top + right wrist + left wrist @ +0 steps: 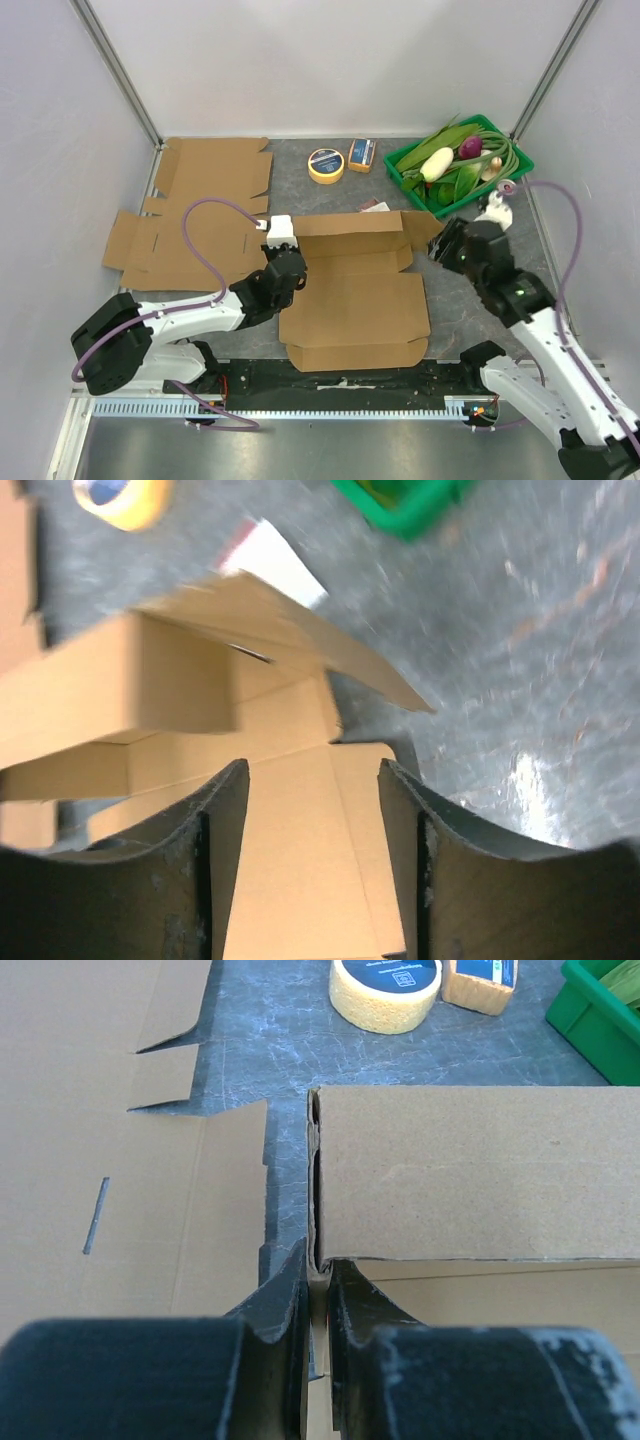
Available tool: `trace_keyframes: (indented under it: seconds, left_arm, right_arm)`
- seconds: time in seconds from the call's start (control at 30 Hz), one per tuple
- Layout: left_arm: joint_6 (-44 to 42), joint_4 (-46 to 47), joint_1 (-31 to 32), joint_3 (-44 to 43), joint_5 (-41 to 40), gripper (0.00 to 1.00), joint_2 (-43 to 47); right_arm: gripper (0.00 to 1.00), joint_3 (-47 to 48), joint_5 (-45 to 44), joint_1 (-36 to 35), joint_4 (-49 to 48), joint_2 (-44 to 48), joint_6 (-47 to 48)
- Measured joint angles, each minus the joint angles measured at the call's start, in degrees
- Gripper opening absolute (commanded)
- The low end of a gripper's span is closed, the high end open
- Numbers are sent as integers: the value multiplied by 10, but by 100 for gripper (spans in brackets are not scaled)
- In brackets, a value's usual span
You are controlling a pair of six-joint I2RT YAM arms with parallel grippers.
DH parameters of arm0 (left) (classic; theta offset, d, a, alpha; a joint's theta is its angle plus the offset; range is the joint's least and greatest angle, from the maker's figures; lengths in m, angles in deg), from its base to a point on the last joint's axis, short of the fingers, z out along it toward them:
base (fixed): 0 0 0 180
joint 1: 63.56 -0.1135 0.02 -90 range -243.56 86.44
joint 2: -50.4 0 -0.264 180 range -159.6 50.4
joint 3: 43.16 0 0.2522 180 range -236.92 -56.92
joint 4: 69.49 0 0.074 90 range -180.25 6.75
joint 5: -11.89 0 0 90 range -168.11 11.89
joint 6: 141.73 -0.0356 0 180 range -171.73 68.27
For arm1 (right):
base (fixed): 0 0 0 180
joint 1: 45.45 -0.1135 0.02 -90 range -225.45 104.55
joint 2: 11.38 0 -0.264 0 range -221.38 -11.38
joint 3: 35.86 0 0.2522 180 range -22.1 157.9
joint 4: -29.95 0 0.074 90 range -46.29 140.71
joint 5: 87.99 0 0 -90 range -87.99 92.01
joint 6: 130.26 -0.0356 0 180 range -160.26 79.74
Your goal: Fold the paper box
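Note:
The brown paper box (355,300) lies half folded in the middle of the table, its back wall (470,1170) standing up. At that wall's left end my left gripper (291,255) is shut on a thin cardboard side flap of the box, which shows pinched between the fingers of the left gripper (318,1265) in its wrist view. My right gripper (438,246) hovers at the box's right end beside a raised corner flap (330,645). In the blurred right wrist view that gripper (312,775) is open, and the flat box panel (300,870) lies below the gap.
Flat cardboard blanks (190,220) cover the table's left side. At the back stand a yellow tape roll (326,165), a small orange pack (361,154) and a green basket (517,160) of vegetables. A white card (375,206) lies behind the box.

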Motion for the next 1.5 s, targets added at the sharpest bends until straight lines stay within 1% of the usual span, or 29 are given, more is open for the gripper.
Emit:
trace_keyframes:
  seconds: [0.03,0.07,0.1,0.17,0.27,0.33,0.4,0.57,0.73,0.83,1.03,1.2,1.23,1.37,1.4,1.43,1.47,1.5]
  left_arm:
    - [-6,2,0,0,0,2,0]
    - [-14,3,0,0,0,2,0]
    - [-22,5,0,1,0,2,0]
    - [-37,10,0,2,0,2,-1]
    - [-57,24,0,3,1,2,-5]
    - [-71,30,0,4,4,2,-7]
    - [-82,39,0,5,6,2,-7]
    - [-111,66,0,9,11,2,-7]
    - [-130,85,0,11,17,2,-9]
    - [-136,96,0,14,21,2,-13]
    - [-143,106,0,17,25,2,-17]
    - [-148,112,0,17,24,2,-18]
    - [-149,112,-1,17,24,2,-19]
    - [-149,114,-3,17,23,3,-28]
    - [-149,113,-3,17,23,7,-28]
    - [-149,112,-3,17,23,14,-28]
    - [-149,111,-3,17,24,33,-28]
    - [-148,105,-3,17,27,42,-26]
  right_arm:
    - [76,39,3,0,19,1,12]
    - [79,75,10,0,36,1,29]
    - [80,117,19,0,62,-5,48]
    - [79,199,40,0,107,-31,93]
    - [76,318,52,0,167,-127,162]
    - [73,374,50,0,193,-192,199]
    - [69,393,48,1,202,-243,233]
    - [67,390,48,6,237,-310,318]
    - [68,346,57,37,222,-320,381]
    - [66,335,87,55,215,-330,405]
    - [59,307,156,57,150,-344,439]
    - [42,294,189,58,125,-345,462]
    - [36,293,191,58,122,-345,465]
    - [24,292,191,60,111,-345,471]
    - [21,291,190,60,109,-345,471]
    - [13,290,188,60,106,-344,470]
    - [10,287,186,60,102,-342,469]
    - [7,285,186,60,99,-341,467]
